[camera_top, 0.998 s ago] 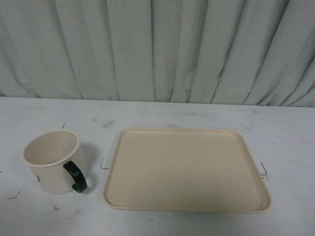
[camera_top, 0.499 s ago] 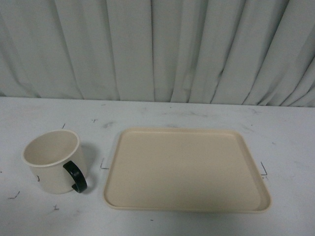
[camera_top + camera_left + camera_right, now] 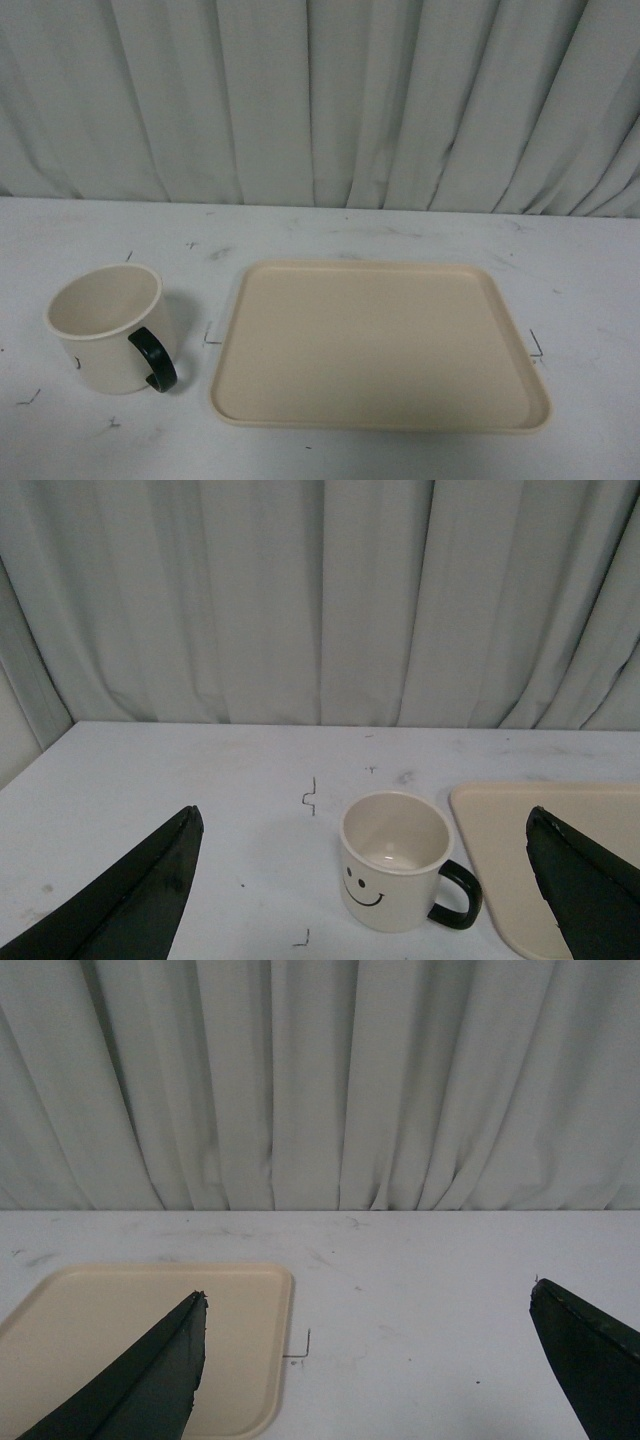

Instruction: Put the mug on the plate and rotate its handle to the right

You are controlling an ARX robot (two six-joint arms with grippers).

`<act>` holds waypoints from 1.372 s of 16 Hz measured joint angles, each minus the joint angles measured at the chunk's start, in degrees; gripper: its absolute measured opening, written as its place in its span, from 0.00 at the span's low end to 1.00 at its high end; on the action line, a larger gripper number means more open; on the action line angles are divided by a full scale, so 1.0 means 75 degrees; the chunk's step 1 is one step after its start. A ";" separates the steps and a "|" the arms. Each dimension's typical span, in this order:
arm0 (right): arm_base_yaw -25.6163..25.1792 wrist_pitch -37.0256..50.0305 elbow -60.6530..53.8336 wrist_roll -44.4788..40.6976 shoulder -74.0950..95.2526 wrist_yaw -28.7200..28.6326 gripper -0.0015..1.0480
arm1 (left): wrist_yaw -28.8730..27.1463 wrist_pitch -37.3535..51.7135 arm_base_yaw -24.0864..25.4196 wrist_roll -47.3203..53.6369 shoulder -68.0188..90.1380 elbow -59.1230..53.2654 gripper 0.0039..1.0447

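Front view: mug (image 3: pixel 108 330) upright on the white table (image 3: pixel 300 240), left of the plate (image 3: pixel 380 345), near it but not touching. The handle (image 3: pixel 153 360) sits on the mug's near-right side, angled toward the robot and the plate. Plate bare; no arm in frame. Left wrist view: left gripper (image 3: pixel 362 815) with its two dark fingers (image 3: pixel 130 900) spread wide, nothing between them. It hangs back from the mug (image 3: pixel 390 865), which shows in the gap with its smiley face toward the camera and its handle (image 3: pixel 458 895) on the side toward the plate's edge (image 3: pixel 560 850). Right wrist view: right gripper (image 3: pixel 367 1295) likewise spread apart and empty, over the table past the plate's corner (image 3: pixel 120 1340); mug not visible here. Judgement: nothing done yet. Approach, grasp, lift, placing on the plate and the final handle turn all remain, and the left arm looks better placed to start.
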 joint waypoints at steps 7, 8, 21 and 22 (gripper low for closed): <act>0.0000 0.0000 0.0000 0.0000 0.0000 -0.0003 0.94 | 0.0000 0.0000 0.0000 0.0000 0.0000 0.0000 0.94; 0.0000 0.0000 0.0000 0.0000 0.0000 -0.0003 0.94 | 0.0000 0.0003 0.0000 0.0000 0.0000 0.0000 0.94; 0.0000 0.0000 0.0000 0.0000 0.0000 -0.0003 0.94 | 0.0000 0.0000 0.0000 0.0000 0.0000 0.0000 0.94; 0.0000 0.0000 0.0000 0.0000 0.0000 0.0000 0.94 | 0.0000 0.0003 0.0000 0.0000 0.0000 0.0000 0.94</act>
